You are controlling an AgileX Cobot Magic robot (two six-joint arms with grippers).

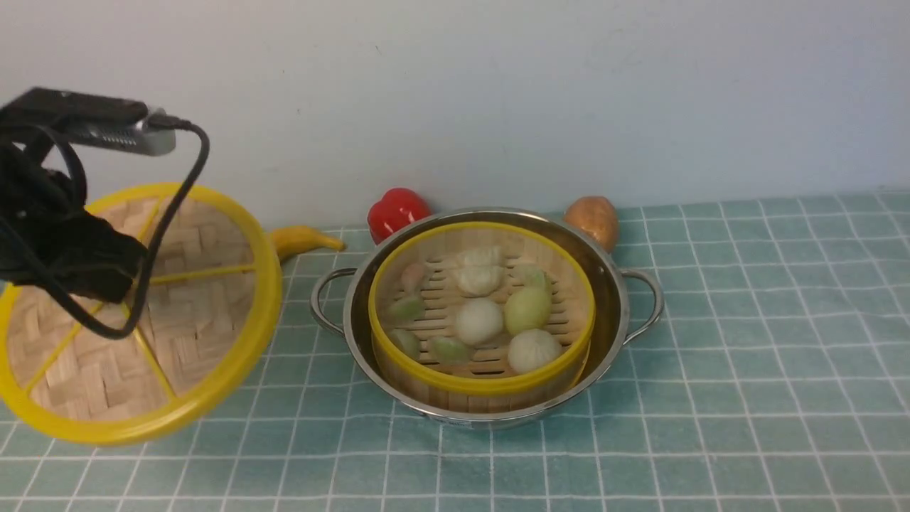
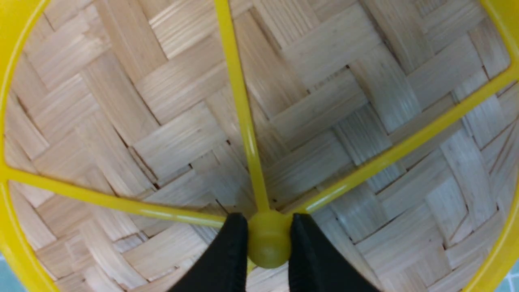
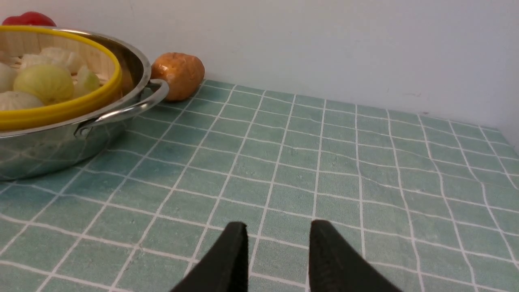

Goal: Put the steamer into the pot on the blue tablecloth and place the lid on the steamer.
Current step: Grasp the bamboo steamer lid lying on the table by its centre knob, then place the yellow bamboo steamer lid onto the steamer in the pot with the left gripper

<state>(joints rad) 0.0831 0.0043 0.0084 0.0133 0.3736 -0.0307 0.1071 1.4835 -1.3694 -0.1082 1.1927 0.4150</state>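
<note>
The steamer (image 1: 483, 386) sits inside the steel pot (image 1: 613, 284) on the blue tablecloth (image 1: 746, 355), with several buns and dumplings (image 1: 478, 320) on its slatted floor. The lid (image 1: 206, 320) hangs tilted above the cloth to the left of the pot, clear of it. My left gripper (image 1: 117, 291) is shut on the lid's yellow centre hub, and in the left wrist view the lid (image 2: 162, 121) fills the picture with the gripper (image 2: 269, 239) pinching the hub. My right gripper (image 3: 277, 235) is open over bare cloth (image 3: 324, 162), to the right of the pot (image 3: 61, 142) and steamer (image 3: 61, 109).
Against the back wall lie a red pepper (image 1: 397, 210), a banana (image 1: 302, 240) and a brown potato (image 1: 591, 219), the pepper and potato close behind the pot, the banana to its left. The potato (image 3: 178, 75) lies just beyond the pot's right handle (image 3: 134, 107).
</note>
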